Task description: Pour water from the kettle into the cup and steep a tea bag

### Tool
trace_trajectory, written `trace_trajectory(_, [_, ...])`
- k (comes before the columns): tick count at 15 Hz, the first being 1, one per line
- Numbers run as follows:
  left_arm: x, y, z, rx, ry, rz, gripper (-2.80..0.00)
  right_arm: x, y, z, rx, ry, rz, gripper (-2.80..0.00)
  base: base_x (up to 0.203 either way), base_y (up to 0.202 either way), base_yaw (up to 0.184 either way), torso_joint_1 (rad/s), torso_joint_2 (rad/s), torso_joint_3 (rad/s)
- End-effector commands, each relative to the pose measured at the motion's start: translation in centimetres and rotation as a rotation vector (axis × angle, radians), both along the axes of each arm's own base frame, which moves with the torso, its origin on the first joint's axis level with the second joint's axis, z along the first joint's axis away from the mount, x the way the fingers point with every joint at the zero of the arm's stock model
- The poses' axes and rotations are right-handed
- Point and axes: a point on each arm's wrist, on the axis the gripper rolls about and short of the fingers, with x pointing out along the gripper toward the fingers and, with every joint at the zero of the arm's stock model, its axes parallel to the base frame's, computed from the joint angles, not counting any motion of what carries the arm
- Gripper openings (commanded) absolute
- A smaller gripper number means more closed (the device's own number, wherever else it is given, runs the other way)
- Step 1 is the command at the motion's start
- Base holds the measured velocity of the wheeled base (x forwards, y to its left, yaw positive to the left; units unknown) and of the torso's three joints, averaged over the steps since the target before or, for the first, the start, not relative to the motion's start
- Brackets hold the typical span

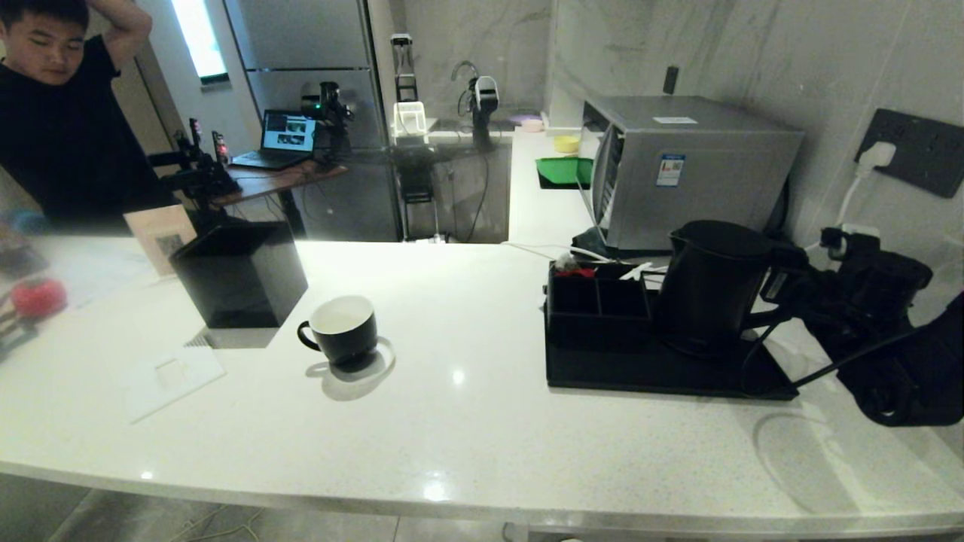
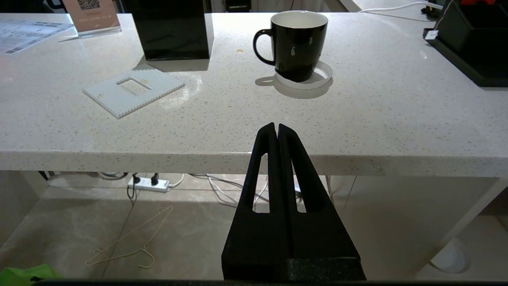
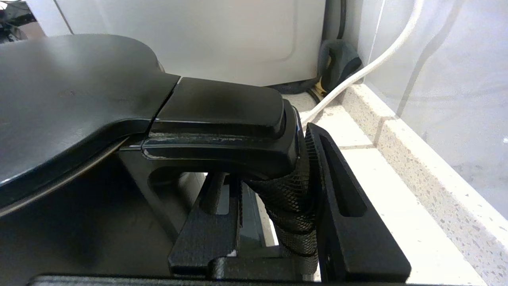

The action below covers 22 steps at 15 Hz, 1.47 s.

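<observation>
Right gripper (image 3: 274,222): clamped on the handle of the kettle (image 1: 712,282), one finger on each side of the textured grip.
Left gripper (image 2: 276,129): fingers pressed together, empty, higher than the table (image 1: 482,421) edge, on the near side of the cup.
Kettle: upright on the black tray (image 1: 663,376), not yet lifted.
Cup (image 1: 343,327): well to the left of the kettle, on a white coaster (image 2: 321,77); inside looks empty.
Tea bag: not discernible.
Progress: judged early; grasp made, with lifting, pouring and steeping all outstanding.
</observation>
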Motion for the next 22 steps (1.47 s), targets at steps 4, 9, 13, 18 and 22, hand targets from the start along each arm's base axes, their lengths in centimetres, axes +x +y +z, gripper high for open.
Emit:
trace_trajectory(4, [0.0,0.0,0.0,0.000,0.000,0.000,-2.80,-0.6,0.1,1.6,-0.003,-0.048,0.000,-2.80,0.000,0.000,0.000,0.000,0.00,0.000])
trace_trajectory(9, [0.0,0.0,0.0,0.000,0.000,0.000,-2.80,-1.2,0.1,2.2,-0.003,-0.056,0.000,-2.80,0.000,0.000,0.000,0.000,0.00,0.000])
trace_trajectory(13, [0.0,0.0,0.0,0.000,0.000,0.000,-2.80,-1.8,0.2,2.9,-0.006,-0.072,0.000,-2.80,0.000,0.000,0.000,0.000,0.00,0.000])
trace_trajectory(18, [0.0,0.0,0.0,0.000,0.000,0.000,-2.80,-2.6,0.2,3.9,-0.011,-0.089,0.000,-2.80,0.000,0.000,0.000,0.000,0.00,0.000])
trace_trajectory(22, [0.0,0.0,0.0,0.000,0.000,0.000,-2.80,-3.4,0.3,4.3,-0.012,-0.093,0.000,-2.80,0.000,0.000,0.000,0.000,0.00,0.000])
